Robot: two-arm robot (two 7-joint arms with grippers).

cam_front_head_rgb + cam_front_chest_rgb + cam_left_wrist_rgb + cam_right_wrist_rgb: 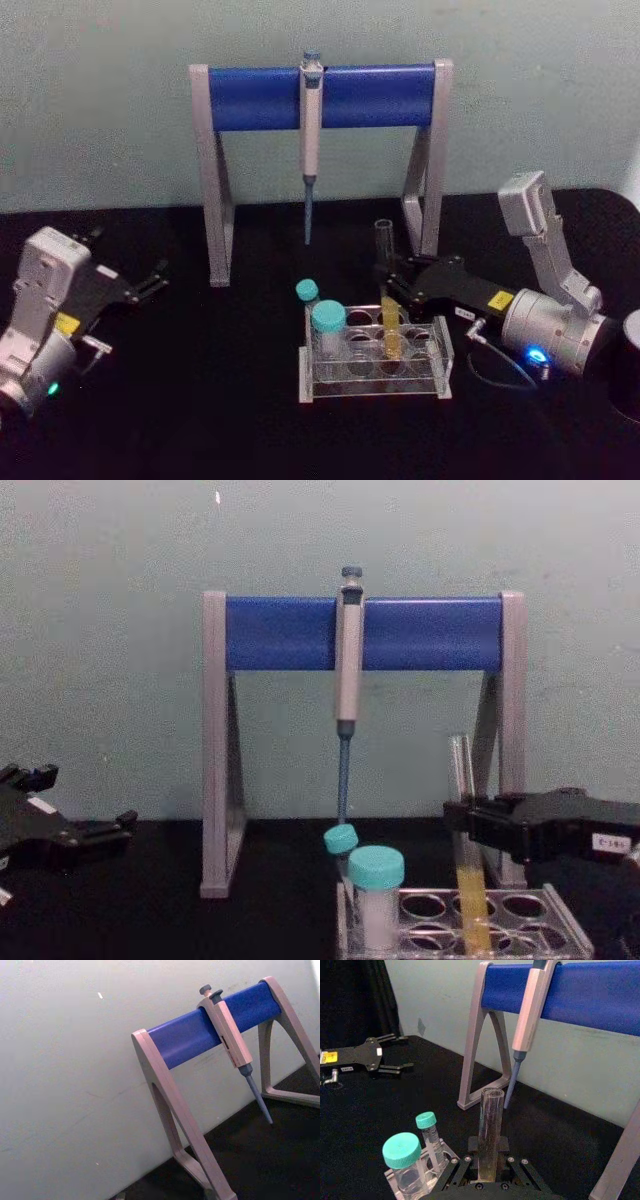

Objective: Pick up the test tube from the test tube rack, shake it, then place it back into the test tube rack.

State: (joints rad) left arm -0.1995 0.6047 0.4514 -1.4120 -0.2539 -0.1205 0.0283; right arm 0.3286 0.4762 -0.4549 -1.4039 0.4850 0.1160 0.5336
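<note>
Head view, test tube: the test tube (391, 335) is seen upright in a hole toward the right of the test tube rack (441, 366) on the tabletop (200, 410), with yellow liquid in its lower part.
Head view, right gripper: the right gripper (392, 286) is reached in from the right, and its fingers are set on either side of the tube, above the rack.
Head view, left gripper: the left gripper (152, 280) is parked on the tabletop well to the left, fingers apart and nothing held.
Left wrist view, backdrop: the grey stand (200, 1035) is seen with the pipette (232, 1035) hung on its blue bar.
Right wrist view, grip: the fingers (474, 1146) are pressed against both sides of the glass, so the tube is judged clamped at about mid-height.
Right wrist view, neighbours: two teal-capped vials (401, 1150) are seated in the rack near the tube.
Chest view, lift: the round bottom is sunk in its hole. A straight upward pull is judged best until the rim is cleared, since early tilting could lever glass against plastic.
Chest view, shake: the tube is uncapped, so the shaking should be kept small and near upright, and kept clear of the stand's leg behind.
Chest view, return: the hole should be lined up from above before lowering.
</note>
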